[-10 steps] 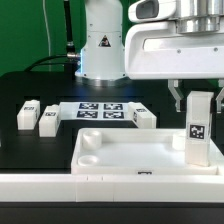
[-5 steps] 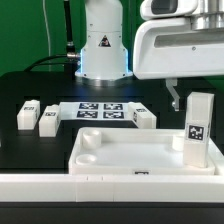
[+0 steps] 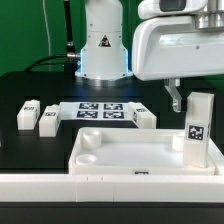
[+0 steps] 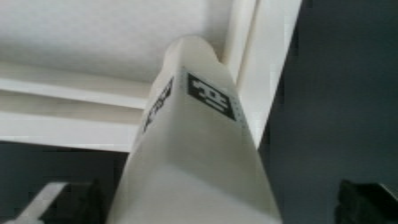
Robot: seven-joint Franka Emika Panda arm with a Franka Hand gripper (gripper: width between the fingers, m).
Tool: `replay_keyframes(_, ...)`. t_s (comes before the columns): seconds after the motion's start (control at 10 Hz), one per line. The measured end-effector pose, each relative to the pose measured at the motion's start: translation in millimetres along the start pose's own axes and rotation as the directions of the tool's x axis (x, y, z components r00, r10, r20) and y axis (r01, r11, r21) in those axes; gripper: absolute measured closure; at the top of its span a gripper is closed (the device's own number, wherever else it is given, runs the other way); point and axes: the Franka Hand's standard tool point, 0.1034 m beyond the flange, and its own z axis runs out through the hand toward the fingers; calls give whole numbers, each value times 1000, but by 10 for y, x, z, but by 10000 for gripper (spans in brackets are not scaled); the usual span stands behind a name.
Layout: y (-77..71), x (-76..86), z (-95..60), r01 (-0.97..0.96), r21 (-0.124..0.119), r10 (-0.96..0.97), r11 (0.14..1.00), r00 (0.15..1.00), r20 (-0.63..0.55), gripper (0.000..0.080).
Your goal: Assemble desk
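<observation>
The desk top (image 3: 120,150), a white tray with round corner sockets, lies at the front of the table. One white leg (image 3: 198,128) with a black-and-white tag stands upright in the top's corner at the exterior view's right. My gripper (image 3: 190,97) hangs just above that leg, open. In the wrist view the leg (image 4: 187,140) rises between the two dark fingertips (image 4: 43,206), with a gap on each side, so the gripper (image 4: 205,205) holds nothing.
Three loose legs lie on the black table: two (image 3: 27,113) (image 3: 47,121) at the exterior view's left and one (image 3: 145,117) behind the top. The marker board (image 3: 100,110) lies between them. A long white border wall (image 3: 90,185) runs along the front.
The jaws have opened off the upright leg and the gripper has turned a little. The leg stays standing in its corner.
</observation>
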Motion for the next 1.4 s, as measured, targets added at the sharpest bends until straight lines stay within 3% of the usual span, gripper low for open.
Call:
replay_keyframes(0.6, -3, -18, 12, 354, -3, -354, 935, 935, 5, 150)
replay_keyframes(0.9, 60, -35, 18, 559, -9, -558, 829, 829, 13, 150)
replay_keyframes(1.2, 97, -39, 17, 586, -10, -586, 810, 810, 15, 153)
replay_keyframes(1.3, 101, -41, 19, 586, -9, -586, 810, 810, 15, 336)
replay_keyframes(1.4, 101, -43, 22, 586, -9, -586, 811, 811, 15, 336)
